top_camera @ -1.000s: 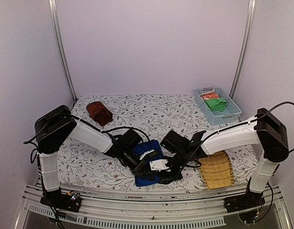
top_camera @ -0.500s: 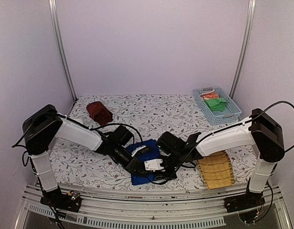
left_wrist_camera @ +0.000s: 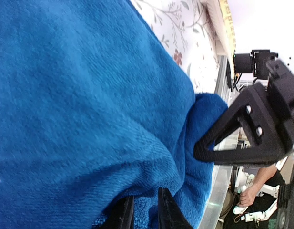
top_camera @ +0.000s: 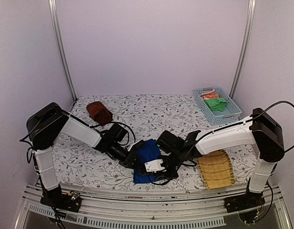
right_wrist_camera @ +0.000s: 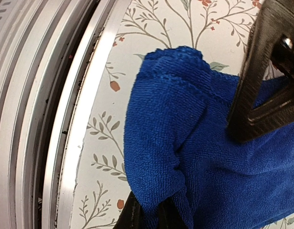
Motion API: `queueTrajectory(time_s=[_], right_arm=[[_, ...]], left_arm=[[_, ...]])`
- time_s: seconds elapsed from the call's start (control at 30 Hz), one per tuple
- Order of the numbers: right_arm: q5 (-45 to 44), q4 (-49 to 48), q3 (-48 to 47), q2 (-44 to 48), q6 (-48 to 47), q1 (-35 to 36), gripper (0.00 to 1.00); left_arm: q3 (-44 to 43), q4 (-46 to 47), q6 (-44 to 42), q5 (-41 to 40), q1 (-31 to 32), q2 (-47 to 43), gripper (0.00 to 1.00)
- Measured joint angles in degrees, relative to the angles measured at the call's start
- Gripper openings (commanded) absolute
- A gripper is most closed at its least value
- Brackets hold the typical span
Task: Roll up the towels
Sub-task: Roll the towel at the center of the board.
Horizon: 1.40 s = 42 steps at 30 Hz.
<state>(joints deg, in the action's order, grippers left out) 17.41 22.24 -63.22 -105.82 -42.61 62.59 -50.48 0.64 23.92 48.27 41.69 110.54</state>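
Note:
The blue towel (top_camera: 147, 153) lies bunched near the table's front edge, between both grippers. My left gripper (top_camera: 133, 160) is part open around a fold of it; in the left wrist view the blue towel (left_wrist_camera: 89, 105) fills the frame and its cloth sits between the fingers (left_wrist_camera: 123, 215) of the left gripper (left_wrist_camera: 143, 211). My right gripper (top_camera: 158, 168) is shut on the towel's near edge; in the right wrist view a fold of the blue towel (right_wrist_camera: 185, 143) is pinched in the right gripper (right_wrist_camera: 149, 214). The reddish-brown towel (top_camera: 99, 112) lies as a bundle at the back left.
A light blue basket (top_camera: 228, 114) at the back right holds a green cloth (top_camera: 215, 103) and an orange-red one (top_camera: 208, 96). A yellow woven mat (top_camera: 216, 170) lies at the front right. The metal front rail (right_wrist_camera: 51, 119) runs close beside the towel.
The left gripper has shifted slightly left and back. The towel has gone from mostly covered by the grippers to a taller bunch. The right gripper has closed on its edge.

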Motion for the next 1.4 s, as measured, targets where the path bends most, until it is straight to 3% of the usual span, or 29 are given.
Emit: queueTrajectory(time_s=[0.27, 0.43, 0.7, 0.87, 1.0, 1.13, 1.27, 1.4], right_arm=[[3.58, 5.14, -2.58, -0.55, -4.15, -0.68, 0.04], [12.2, 14.23, -13.73, -8.48, -4.68, -4.85, 0.04], [29.11, 31.45, -29.68, -23.23, -6.16, -12.61, 0.03], [37.46, 41.29, -37.09, -30.84, -7.34, -14.91, 0.03], [41.48, 46.34, -40.24, -34.42, -7.87, -16.22, 0.04], [44.7, 50.03, -42.12, -36.94, -8.07, -17.05, 0.04], [46.18, 52.28, -43.32, -38.32, -8.07, -17.38, 0.04], [46.58, 53.22, -43.47, -38.66, -8.02, -17.44, 0.04]], left_arm=[[-0.66, 1.09, 1.29, 1.25, -0.68, 1.7, 0.19], [2.36, 3.37, 2.12, -1.25, -0.83, -1.16, 0.22], [12.79, 3.39, 2.86, -21.18, -1.31, -21.57, 0.47], [18.86, 6.25, 1.49, -33.4, 0.35, -38.51, 0.54], [24.13, 9.9, -5.86, -44.28, 12.96, -48.0, 0.53], [24.26, 9.81, -14.95, -53.55, 26.21, -47.04, 0.5], [20.02, 8.22, -21.79, -61.29, 30.93, -40.06, 0.49], [15.04, 6.86, -29.07, -63.39, 32.44, -31.91, 0.51]])
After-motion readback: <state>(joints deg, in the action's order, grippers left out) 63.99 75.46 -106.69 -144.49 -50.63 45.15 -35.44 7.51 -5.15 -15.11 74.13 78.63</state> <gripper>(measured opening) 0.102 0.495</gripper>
